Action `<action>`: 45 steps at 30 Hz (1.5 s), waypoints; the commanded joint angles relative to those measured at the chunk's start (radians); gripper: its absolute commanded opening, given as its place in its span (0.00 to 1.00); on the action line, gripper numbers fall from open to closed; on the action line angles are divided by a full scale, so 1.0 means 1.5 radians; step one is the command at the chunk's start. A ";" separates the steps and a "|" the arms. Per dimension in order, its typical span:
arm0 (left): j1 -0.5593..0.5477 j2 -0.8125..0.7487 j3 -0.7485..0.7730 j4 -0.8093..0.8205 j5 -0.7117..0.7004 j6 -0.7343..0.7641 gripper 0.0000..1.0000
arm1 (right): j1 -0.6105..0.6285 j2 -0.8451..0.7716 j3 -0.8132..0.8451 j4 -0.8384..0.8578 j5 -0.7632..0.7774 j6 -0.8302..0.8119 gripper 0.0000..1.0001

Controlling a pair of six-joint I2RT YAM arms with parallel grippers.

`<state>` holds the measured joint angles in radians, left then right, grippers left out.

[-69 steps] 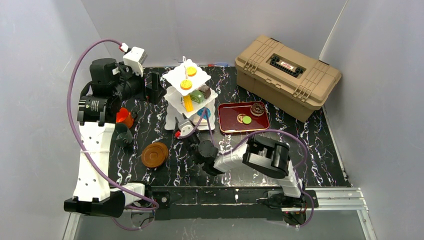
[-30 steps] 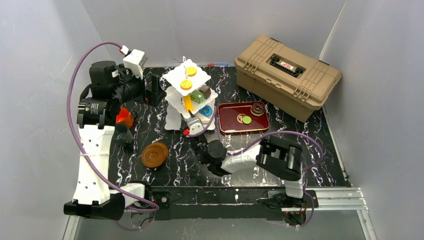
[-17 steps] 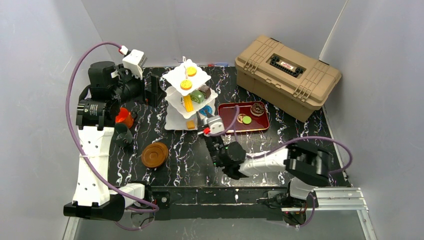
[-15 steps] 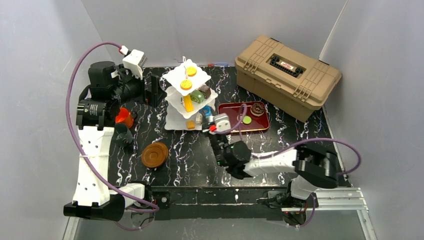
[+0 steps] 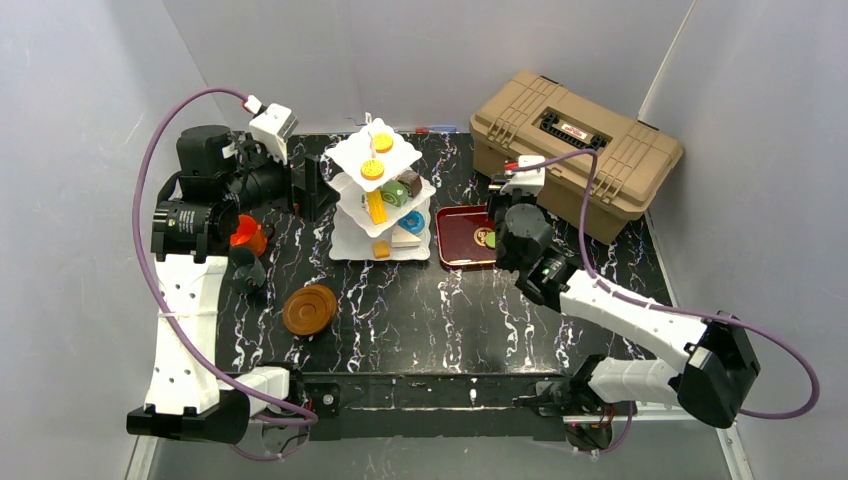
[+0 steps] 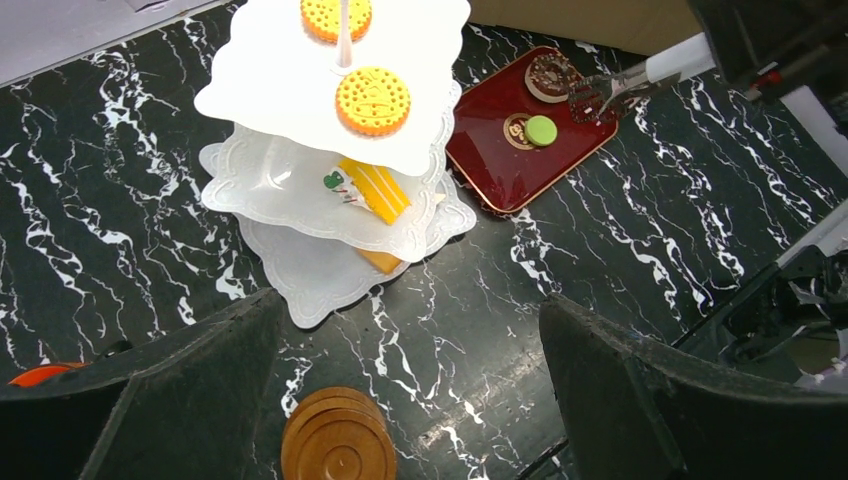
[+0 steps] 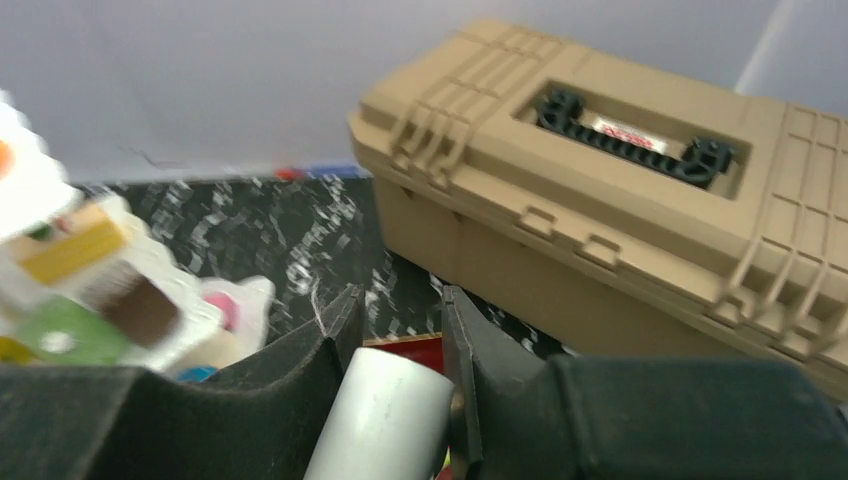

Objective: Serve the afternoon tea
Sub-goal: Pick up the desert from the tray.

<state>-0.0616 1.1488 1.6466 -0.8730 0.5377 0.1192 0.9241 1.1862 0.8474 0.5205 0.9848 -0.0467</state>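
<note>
The three-tier stand [image 6: 250, 90] sits at the back centre of the table [image 5: 400, 320], well left of the toolbox [image 5: 575, 150]. It carries yellow biscuits [image 6: 372, 100] on the top plate and an orange cake slice [image 6: 375, 190] on the middle one. Just beside it on the right lies the red tray [image 6: 500, 170], which holds a chocolate donut [image 6: 548, 75] and a green macaron [image 6: 541, 129]; these appear to be the pieces not yet served.

The right gripper [image 7: 398, 310] is clenched on the white handle of the tongs [image 6: 625, 85]. The tong tips reach over the tray at the donut's edge. Contact cannot be confirmed. The tool gives a slim reach to small pastries that the wide fingers would likely fumble.

The left gripper [image 6: 410, 305] is fully spread and grasps nothing. It hangs high at the stand's left, apparently parked clear of the working arm.

The stacked saucers [image 5: 309, 309], the orange cup [image 5: 248, 235] and the dark cup [image 5: 246, 268] wait together at the left, apart from the stand.
</note>
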 commanded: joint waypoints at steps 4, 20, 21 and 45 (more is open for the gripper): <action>0.003 -0.007 0.008 -0.015 0.038 -0.001 0.98 | -0.094 0.020 0.038 -0.150 -0.090 0.071 0.01; 0.003 -0.003 0.008 -0.010 0.034 0.003 0.98 | -0.191 0.098 0.023 -0.075 -0.190 0.116 0.01; 0.003 -0.002 0.007 -0.010 0.035 0.002 0.98 | -0.192 0.101 0.023 -0.073 -0.192 0.119 0.01; 0.003 -0.010 0.020 -0.010 0.032 0.007 0.98 | -0.202 0.131 0.012 -0.065 -0.226 0.133 0.45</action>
<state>-0.0616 1.1503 1.6466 -0.8761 0.5667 0.1226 0.6281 1.3811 0.8543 0.3481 0.6456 0.1551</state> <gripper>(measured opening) 0.981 0.448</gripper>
